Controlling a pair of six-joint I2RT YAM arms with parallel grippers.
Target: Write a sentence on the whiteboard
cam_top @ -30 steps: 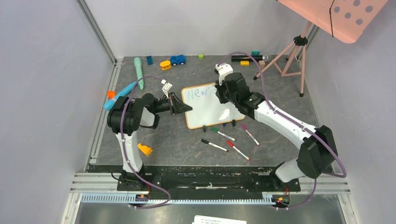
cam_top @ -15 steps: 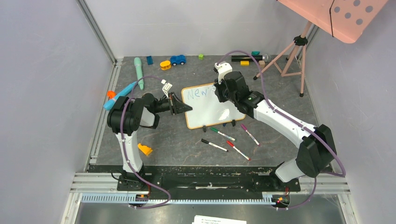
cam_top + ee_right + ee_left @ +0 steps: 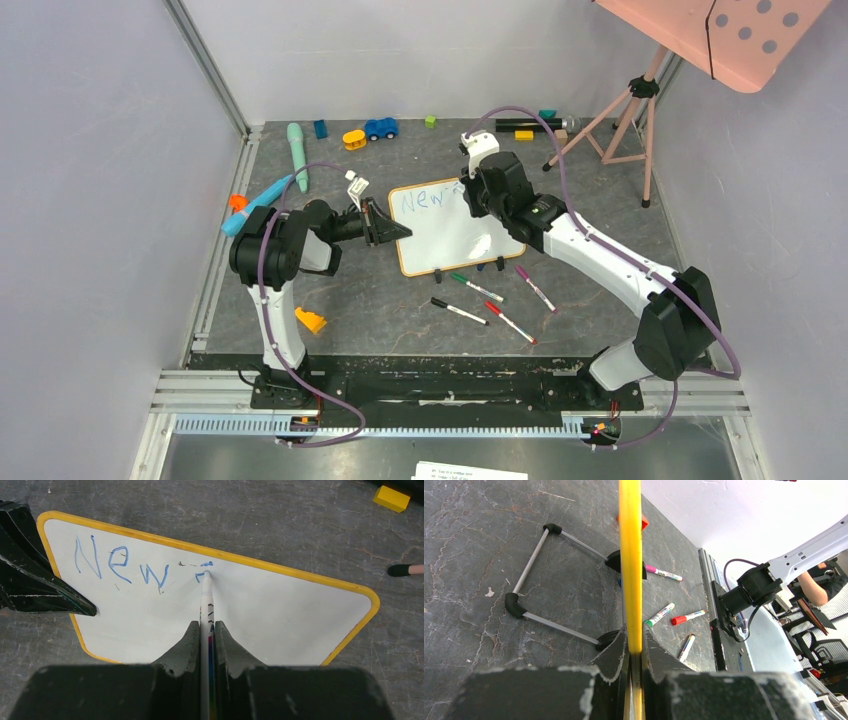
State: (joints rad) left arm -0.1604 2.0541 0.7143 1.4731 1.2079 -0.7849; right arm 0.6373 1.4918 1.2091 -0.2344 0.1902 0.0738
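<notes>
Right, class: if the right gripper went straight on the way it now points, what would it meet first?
The whiteboard. The right gripper points at its white face, and the marker it holds appears to touch there, just right of the writing.

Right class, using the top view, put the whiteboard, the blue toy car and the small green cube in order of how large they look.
1. whiteboard, clearly largest
2. blue toy car
3. green cube, smallest

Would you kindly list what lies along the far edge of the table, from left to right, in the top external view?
Mint-green wand-shaped toy → small dark-blue block → yellow-orange toy → blue toy car → small green cube → flat yellow block.
</notes>
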